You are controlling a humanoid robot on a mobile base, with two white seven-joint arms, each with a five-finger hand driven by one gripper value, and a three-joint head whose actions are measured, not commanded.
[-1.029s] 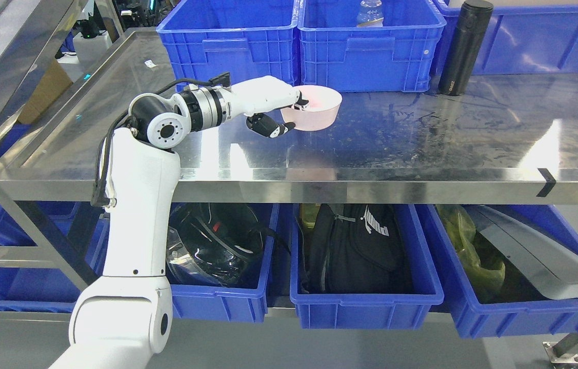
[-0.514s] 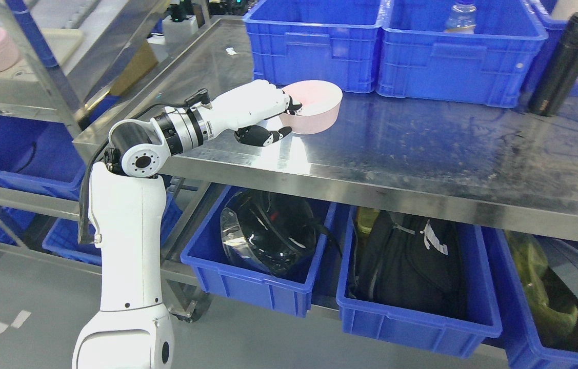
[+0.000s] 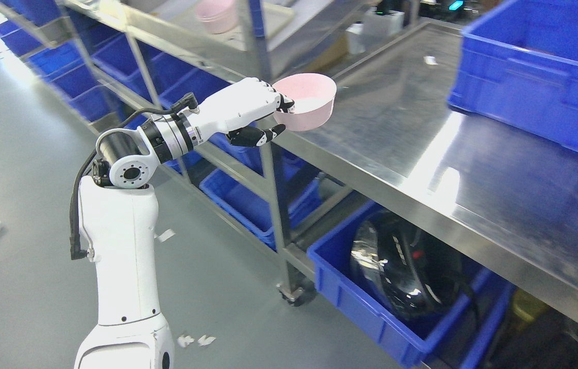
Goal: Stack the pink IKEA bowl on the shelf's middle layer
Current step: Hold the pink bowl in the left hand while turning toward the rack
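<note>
Gripping the near rim of the pink bowl point(image 3: 305, 106), the left robot hand point(image 3: 260, 115) has its white fingers point(image 3: 263, 95) over the rim's top edge and the dark thumb point(image 3: 255, 136) curled beneath, so the hand is clamped on the bowl. That bowl is held in the air, upright with only a slight tilt, its open side facing up, right at the left corner of the steel counter point(image 3: 422, 138); whether its base touches the metal cannot be told, but it seems to hang just above the edge. The white arm rises from the bottom left of the view, bends at a round elbow joint point(image 3: 125, 171) and reaches to the right toward the bowl, with a black cable point(image 3: 76, 205) looping along it. On the counter's far right sits a blue bin point(image 3: 535, 77), blurred. Under the counter, another blue bin point(image 3: 386, 307) holds a dark shiny object wrapped in clear plastic point(image 3: 406, 271). Beyond the counter's corner leg, at the upper left, stands a steel shelf point(image 3: 165, 36) with more blue bins point(image 3: 88, 72) on its lower levels. On one upper level of it rest other pink bowls point(image 3: 215, 15), seemingly nested, well apart from the held one. Small white scraps point(image 3: 194, 340) lie on the grey floor near the arm's base. No right arm shows in the view.
</note>
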